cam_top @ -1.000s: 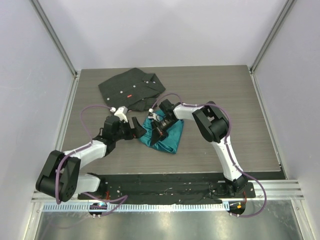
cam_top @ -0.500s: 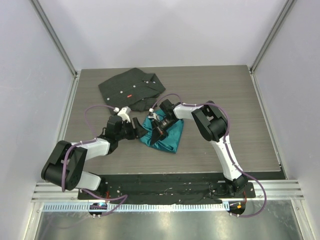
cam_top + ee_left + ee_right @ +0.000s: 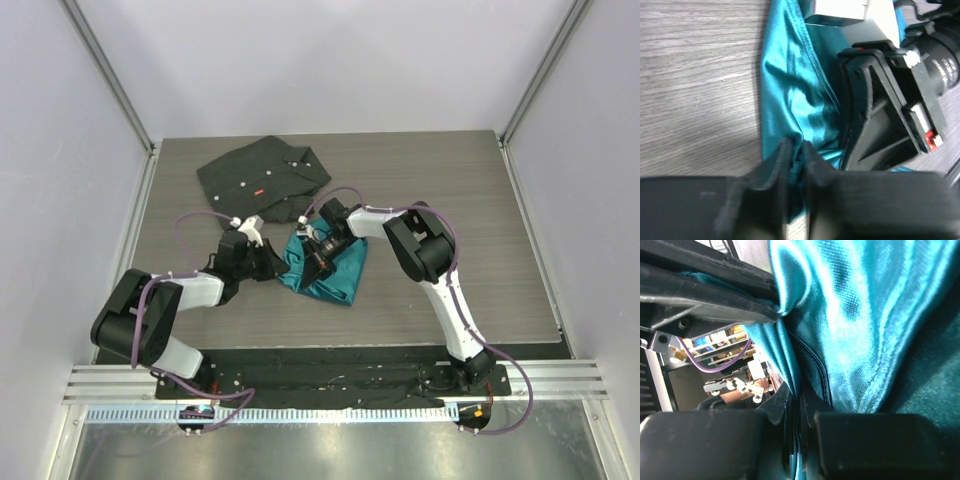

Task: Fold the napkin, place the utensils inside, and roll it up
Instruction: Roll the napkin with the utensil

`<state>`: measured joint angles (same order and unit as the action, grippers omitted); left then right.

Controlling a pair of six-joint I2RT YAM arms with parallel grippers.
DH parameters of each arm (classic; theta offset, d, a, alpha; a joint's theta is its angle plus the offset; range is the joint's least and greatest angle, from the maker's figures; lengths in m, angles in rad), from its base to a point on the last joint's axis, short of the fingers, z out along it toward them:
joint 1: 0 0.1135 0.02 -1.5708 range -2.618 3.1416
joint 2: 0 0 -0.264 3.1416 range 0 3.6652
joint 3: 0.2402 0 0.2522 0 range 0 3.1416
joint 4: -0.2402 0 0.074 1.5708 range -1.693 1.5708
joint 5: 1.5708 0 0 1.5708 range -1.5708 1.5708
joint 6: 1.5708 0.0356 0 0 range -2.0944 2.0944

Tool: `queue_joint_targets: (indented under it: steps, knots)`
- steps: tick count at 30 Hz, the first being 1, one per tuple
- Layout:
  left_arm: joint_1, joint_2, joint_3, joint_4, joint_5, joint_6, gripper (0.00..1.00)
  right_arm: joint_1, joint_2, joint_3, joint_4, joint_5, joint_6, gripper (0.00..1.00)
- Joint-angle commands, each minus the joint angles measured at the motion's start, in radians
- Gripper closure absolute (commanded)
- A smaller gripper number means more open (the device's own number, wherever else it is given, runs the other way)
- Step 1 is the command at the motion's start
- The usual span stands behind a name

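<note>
Pinching napkin (image 3: pixel 338 275) from both sides. Left gripper (image 3: pixel 796 150): jaws nearly together, thin fold at cloth's left edge clamped between. Right gripper (image 3: pixel 799 405): closed tight on another fold of same cloth, lower-left part. Napkin lies bunched mid-table (image 3: pixel 450 200), near black shirt (image 3: pixel 262 176), on arms' side of it.
</note>
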<state>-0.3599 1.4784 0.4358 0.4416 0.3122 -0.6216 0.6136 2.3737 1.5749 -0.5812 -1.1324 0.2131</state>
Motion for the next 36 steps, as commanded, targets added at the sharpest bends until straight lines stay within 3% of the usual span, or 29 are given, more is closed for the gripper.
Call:
queue_joint_targets:
  steps: [1,5,14,20,36]
  knots:
    - [-0.004,0.022,0.049,-0.015,-0.013,0.020,0.91,-0.025,0.004,-0.001,-0.014,0.152,0.017,0.91]
    - [-0.004,0.036,0.075,-0.061,-0.022,0.039,1.00,-0.023,-0.024,0.007,-0.014,0.171,0.028,0.85]
    - [-0.004,0.082,0.139,-0.194,-0.036,0.028,1.00,-0.029,-0.163,-0.004,-0.020,0.281,0.026,0.57]
    - [-0.004,0.105,0.205,-0.305,-0.039,0.010,1.00,-0.031,-0.276,-0.041,-0.026,0.379,-0.023,0.43]
    - [-0.004,0.118,0.319,-0.486,-0.016,0.016,1.00,0.006,-0.642,-0.338,0.104,0.761,-0.132,0.40]
